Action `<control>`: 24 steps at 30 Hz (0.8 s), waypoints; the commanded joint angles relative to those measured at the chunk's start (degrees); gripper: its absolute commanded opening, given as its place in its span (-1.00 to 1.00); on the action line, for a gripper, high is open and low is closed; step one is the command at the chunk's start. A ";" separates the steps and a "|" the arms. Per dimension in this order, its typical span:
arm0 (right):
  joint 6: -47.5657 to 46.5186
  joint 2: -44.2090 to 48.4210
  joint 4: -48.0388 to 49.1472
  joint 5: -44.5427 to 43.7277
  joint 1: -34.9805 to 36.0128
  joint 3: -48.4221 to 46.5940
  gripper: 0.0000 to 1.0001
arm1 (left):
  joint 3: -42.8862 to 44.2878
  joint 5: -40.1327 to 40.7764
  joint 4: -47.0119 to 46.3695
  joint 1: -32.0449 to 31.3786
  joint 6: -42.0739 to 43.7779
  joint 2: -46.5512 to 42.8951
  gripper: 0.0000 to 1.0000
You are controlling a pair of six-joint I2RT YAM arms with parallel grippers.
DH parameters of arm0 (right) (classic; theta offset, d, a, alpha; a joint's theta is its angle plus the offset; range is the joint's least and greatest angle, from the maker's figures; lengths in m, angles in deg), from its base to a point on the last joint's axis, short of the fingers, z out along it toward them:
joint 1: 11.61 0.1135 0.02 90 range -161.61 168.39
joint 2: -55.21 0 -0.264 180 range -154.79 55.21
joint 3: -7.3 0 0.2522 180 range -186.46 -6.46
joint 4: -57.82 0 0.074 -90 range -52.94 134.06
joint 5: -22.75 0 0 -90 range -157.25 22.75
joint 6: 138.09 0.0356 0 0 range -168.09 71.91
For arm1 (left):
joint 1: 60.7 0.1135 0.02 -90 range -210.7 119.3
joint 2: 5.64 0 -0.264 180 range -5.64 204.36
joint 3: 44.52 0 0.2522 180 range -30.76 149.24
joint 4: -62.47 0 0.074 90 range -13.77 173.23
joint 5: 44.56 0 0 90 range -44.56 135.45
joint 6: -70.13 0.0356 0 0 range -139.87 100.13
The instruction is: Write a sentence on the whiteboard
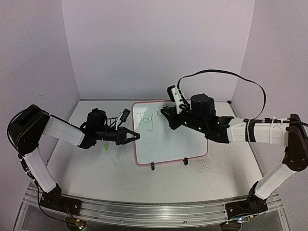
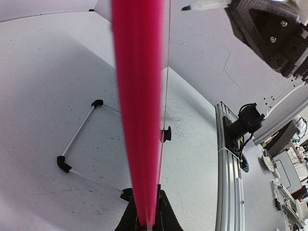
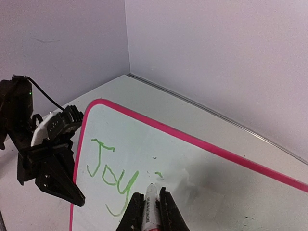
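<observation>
Seen from above, the whiteboard (image 1: pixel 175 139) stands about mid-tabletop (image 1: pixel 96 168), leaning back, with its two feet toward the near edge. The sentence (image 1: pixel 144 119) so far reads only "Joy", in green, up in the board's far-left corner. The left hand (image 1: pixel 134 136) is closed on the board's left edge. The right hand (image 1: pixel 167 117) hangs over the board's upper part, just right of the word. The writing runs along the board's width toward the tabletop's right edge, so all the blank white lies on the right arm's side. That arm is plainly the nearer one to it.

Looking along the left wrist, the pink rim (image 2: pixel 139 96) shoots straight up the middle, edge-on, pinched between the two fingers at the bottom. The wire stand (image 2: pixel 79 139) sits on the tabletop behind the board.

From the right wrist, the marker (image 3: pixel 150 211) is clamped between the fingers, its tip aimed at the board just right of the tail of the "y". I cannot tell whether the tip is actually touching. A small green fleck shows a little beyond it. By my reckoning the next letters belong to the right of the tip, away from the left hand (image 3: pixel 50 166) steadying the far side, along the same line as "Joy".
</observation>
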 commanded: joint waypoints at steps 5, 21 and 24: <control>-0.34 -1.34 0.80 -0.86 -0.18 -2.41 -1.00 | 0.29 8.18 3.03 0.87 2.41 -0.87 -1.00; -0.19 -2.08 1.50 -2.82 -0.21 -3.12 -1.00 | 0.47 8.11 3.04 0.85 2.57 -0.73 -1.00; -0.22 -2.46 1.50 -3.38 -0.21 -3.31 -1.00 | 0.48 8.09 3.11 0.87 2.57 -0.72 -1.00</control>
